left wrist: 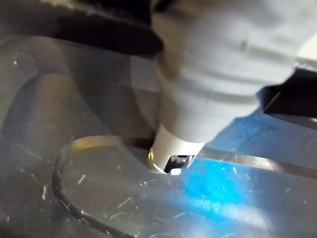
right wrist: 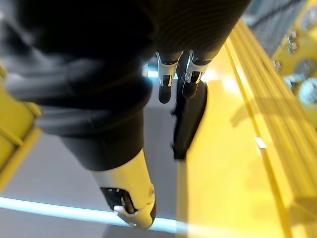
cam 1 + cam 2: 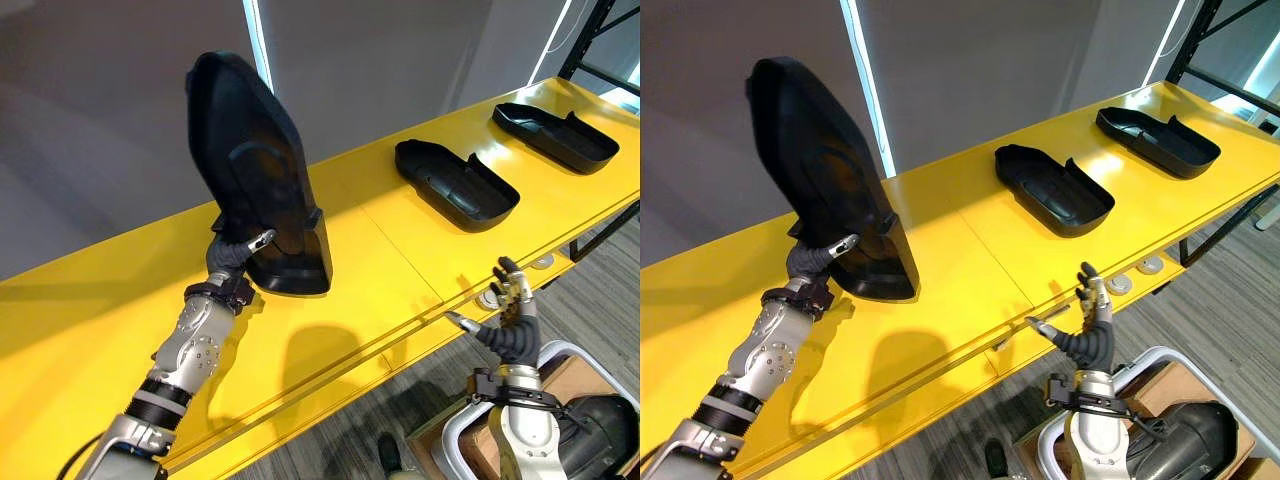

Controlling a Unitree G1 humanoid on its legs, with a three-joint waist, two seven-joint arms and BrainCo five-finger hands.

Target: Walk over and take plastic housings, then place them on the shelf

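Observation:
A large black plastic housing (image 3: 255, 170) stands tilted up on its lower end on the yellow shelf (image 3: 380, 250). My left hand (image 3: 232, 255) grips its lower edge, thumb curled over the rim; in the left wrist view a finger (image 1: 208, 89) presses on the housing's glossy surface (image 1: 99, 198). Two more black housings lie flat farther right: one (image 3: 455, 183) mid-shelf, one (image 3: 555, 136) near the far end. My right hand (image 3: 508, 318) hangs open just off the shelf's front edge, holding nothing; its fingers (image 2: 171, 79) point along the shelf.
A grey wall rises behind the shelf, with a bright vertical light strip (image 3: 258, 40). A dark rack upright (image 3: 585, 30) stands at the far right. Grey carpet (image 3: 400, 410) lies below the shelf's front lip, and a cardboard box (image 3: 480, 450) sits low at the right.

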